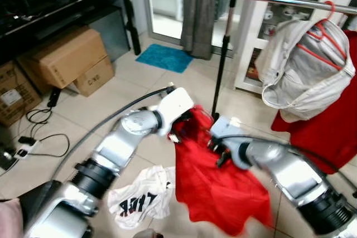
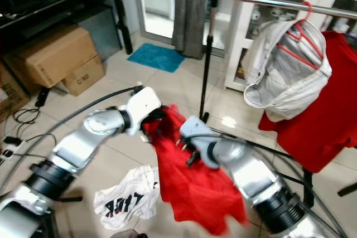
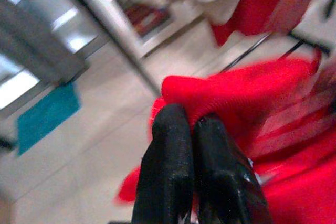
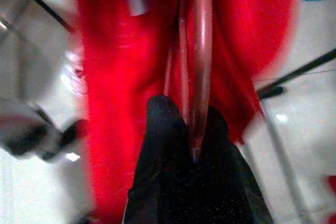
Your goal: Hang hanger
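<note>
The left gripper [image 3: 190, 124] is pinching a fold of the red shirt [image 1: 215, 185], its two black fingers [image 3: 167, 145] pressed together with cloth bunched just past the tips. The right gripper [image 4: 190, 121] is clamping the red hanger [image 4: 200, 51], whose bar is running out from between its fingers and lying against the shirt; the jaws are closed tight on it, with no gap showing.

Both grippers are meeting at the shirt's top edge, close beside each other, the left one on the collar side and the right one just beside it. The shirt is hanging down below them, its hem drooping toward the floor [image 1: 139, 82].

The left arm [image 1: 120, 146] is reaching forward and inward, bent at the elbow, its white wrist block tilted toward the shirt. The right arm [image 1: 281, 171] is angling in from the other side, forearm raised, wrist turned toward the left gripper.

Beyond the jaws a rail [image 1: 290, 1] is standing on a black pole [image 1: 220, 65]. On it, well above and right of the grippers, a grey garment [image 1: 304, 76] is hanging on a red hanger, with a red cloth [image 1: 329, 126] beside it. Below the left arm a white shirt [image 1: 139, 199] is lying crumpled on the floor. Boxes [image 1: 67, 57] are sitting far left.
</note>
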{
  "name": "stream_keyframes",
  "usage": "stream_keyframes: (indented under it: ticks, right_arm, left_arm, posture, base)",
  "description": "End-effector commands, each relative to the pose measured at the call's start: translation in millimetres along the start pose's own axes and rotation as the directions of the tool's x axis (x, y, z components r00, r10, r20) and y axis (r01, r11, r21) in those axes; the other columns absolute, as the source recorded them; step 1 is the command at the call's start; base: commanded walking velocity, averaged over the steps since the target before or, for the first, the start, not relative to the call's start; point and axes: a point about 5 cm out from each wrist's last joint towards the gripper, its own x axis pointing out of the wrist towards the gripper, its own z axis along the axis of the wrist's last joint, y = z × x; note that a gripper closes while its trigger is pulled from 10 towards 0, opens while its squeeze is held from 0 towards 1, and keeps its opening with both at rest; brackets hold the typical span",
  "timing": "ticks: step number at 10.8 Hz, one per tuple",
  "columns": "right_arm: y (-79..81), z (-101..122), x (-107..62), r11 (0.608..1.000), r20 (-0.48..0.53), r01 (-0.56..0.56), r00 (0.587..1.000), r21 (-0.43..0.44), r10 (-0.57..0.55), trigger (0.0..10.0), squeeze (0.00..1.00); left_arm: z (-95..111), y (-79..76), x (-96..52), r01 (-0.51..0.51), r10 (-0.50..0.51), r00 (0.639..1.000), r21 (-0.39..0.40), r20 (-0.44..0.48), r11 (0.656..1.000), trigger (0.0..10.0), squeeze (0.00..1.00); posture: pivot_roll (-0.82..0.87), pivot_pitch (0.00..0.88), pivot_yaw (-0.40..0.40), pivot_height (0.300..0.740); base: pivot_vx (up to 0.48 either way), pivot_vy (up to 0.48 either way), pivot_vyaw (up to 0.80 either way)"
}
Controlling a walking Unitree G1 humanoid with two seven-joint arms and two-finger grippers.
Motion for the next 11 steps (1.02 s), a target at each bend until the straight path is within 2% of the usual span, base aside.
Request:
stream_keyframes:
  ticks: [1,2,3,4,5,6,7,8,9,10,11]
  right_arm:
    - [-0.8,9.8,-3.3,0.999,0.052,-0.011,0.999,0.041,0.009,0.0,0.00]
    - [-0.5,9.4,-4.3,0.997,0.054,-0.021,0.998,0.074,0.017,0.0,0.00]
    - [-8.8,-3.0,-8.0,0.997,-0.036,0.044,0.998,-0.057,-0.046,0.0,0.00]
    - [-17.7,-22.9,-18.6,0.995,-0.107,0.051,0.992,-0.091,-0.061,0.0,0.00]
    - [-17.4,-29.4,-21.1,0.998,-0.118,0.037,0.992,-0.054,-0.043,0.0,0.00]
    - [-21.2,-44.3,-26.5,0.997,-0.167,0.050,0.984,-0.066,-0.060,0.0,0.00]
    - [-25.9,-49.0,-31.7,0.987,-0.201,0.085,0.973,-0.138,-0.112,0.0,0.00]
    - [-23.3,-48.7,-34.1,0.998,-0.162,0.057,0.985,-0.031,-0.062,0.0,0.00]
    - [-22.4,-46.4,-37.2,0.999,-0.114,0.047,0.992,0.023,-0.044,0.0,0.00]
    - [-12.9,-28.5,-41.3,0.981,0.089,-0.086,0.993,0.171,0.072,0.0,0.00]
    - [-13.9,-26.6,-47.0,0.988,0.112,-0.090,0.991,0.127,0.076,0.0,0.00]
  left_arm:
    - [-2.5,0.9,-0.7,-0.006,0.007,1.000,0.022,-0.027,1.000,0.0,0.00]
    - [-5.5,0.6,-1.5,-0.010,0.011,0.999,0.021,-0.040,1.000,0.0,0.00]
    - [-11.7,2.9,-4.0,-0.026,0.029,0.997,0.035,-0.071,0.999,0.0,0.00]
    - [-26.3,23.4,-17.6,-0.114,0.126,0.981,0.091,-0.144,0.989,0.0,0.00]
    - [-30.9,33.7,-24.2,-0.149,0.168,0.971,0.117,-0.171,0.982,0.0,0.00]
    - [-39.3,53.3,-38.1,-0.214,0.245,0.945,0.156,-0.217,0.964,0.0,0.00]
    - [-43.5,62.5,-46.2,-0.242,0.279,0.931,0.175,-0.236,0.954,0.0,0.00]
    - [-48.9,73.0,-55.9,-0.271,0.316,0.913,0.193,-0.257,0.943,0.0,0.00]
    - [-55.6,84.3,-67.2,-0.306,0.357,0.891,0.209,-0.282,0.929,0.0,0.00]
    - [-61.8,93.0,-76.7,-0.332,0.387,0.871,0.217,-0.304,0.918,0.0,0.00]
    - [-64.6,96.6,-81.0,-0.344,0.401,0.861,0.220,-0.312,0.913,0.0,0.00]
  posture:
    - [-0.05,0.010,0.062,0.740]
    - [-0.05,0.010,0.061,0.740]
    - [-0.05,0.012,0.060,0.740]
    - [-0.05,0.013,0.057,0.740]
    - [-0.05,0.013,0.058,0.740]
    - [-0.05,0.012,0.055,0.740]
    - [-0.05,0.012,0.056,0.740]
    - [-0.05,0.011,0.058,0.740]
    - [-0.05,0.010,0.060,0.740]
    - [-0.05,0.010,0.061,0.740]
    - [-0.05,0.009,0.061,0.740]
  base:
    - [0.000,0.000,0.00]
    - [0.000,0.000,0.00]
    - [0.000,0.000,0.00]
    - [0.000,0.000,0.00]
    - [0.000,0.000,0.00]
    - [0.000,0.000,0.00]
    - [0.000,0.000,0.00]
    - [0.000,0.000,0.00]
    - [0.000,0.000,0.00]
    - [0.000,0.000,0.00]
    - [0.000,0.000,0.00]
